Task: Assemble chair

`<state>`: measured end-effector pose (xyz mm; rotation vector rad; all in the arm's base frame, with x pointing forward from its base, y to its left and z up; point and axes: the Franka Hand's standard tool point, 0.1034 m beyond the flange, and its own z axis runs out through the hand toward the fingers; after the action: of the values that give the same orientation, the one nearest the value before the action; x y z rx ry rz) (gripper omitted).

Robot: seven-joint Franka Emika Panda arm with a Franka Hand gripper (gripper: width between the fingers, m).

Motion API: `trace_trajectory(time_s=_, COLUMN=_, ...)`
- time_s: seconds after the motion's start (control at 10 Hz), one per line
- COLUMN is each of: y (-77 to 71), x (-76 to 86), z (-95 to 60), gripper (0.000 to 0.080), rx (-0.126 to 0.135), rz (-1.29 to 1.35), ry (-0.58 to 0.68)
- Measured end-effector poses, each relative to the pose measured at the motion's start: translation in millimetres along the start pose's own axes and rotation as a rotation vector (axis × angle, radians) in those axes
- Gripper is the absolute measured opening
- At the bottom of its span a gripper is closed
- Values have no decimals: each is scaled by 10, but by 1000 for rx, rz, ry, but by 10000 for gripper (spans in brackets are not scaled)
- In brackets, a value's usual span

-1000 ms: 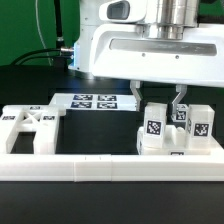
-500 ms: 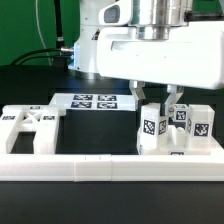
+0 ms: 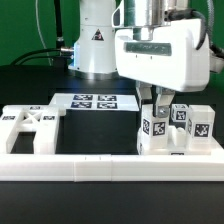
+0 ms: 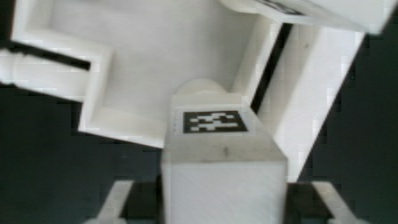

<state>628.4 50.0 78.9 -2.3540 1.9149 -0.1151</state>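
Several white chair parts with black-and-white tags stand in a cluster at the exterior view's right. They include an upright square leg (image 3: 154, 131) and tagged blocks (image 3: 198, 123). The X-braced panel (image 3: 30, 128) lies at the exterior view's left. My gripper (image 3: 158, 108) hangs just above the cluster, over the upright leg. In the wrist view the tagged leg (image 4: 222, 165) stands between my fingers (image 4: 121, 200). My gripper (image 4: 217, 205) is closed on the leg. A larger white part (image 4: 160, 60) lies beyond it.
The long white border rail (image 3: 100, 166) runs along the front. The marker board (image 3: 95, 101) lies flat behind the panel. The robot's base (image 3: 95, 45) stands at the back, with black cables at the exterior view's left.
The hand has turned about its vertical axis above the right-hand cluster, so the fingers now look closer together in the exterior view. The leg has turned with the hand; the other parts have not moved.
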Motion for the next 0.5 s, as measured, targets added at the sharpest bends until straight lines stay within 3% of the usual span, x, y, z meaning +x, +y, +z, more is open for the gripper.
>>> trace_trajectory(time_s=0.3, y=-17, x=-2, z=1, gripper=289, rx=-7, rz=140, ry=-10)
trace_trajectory(time_s=0.4, y=-15, x=-10, z=6, gripper=390, rx=-7, rz=158, ry=-12)
trace_trajectory(time_s=0.5, y=-14, x=-12, z=9, gripper=390, rx=-7, rz=134, ry=-12)
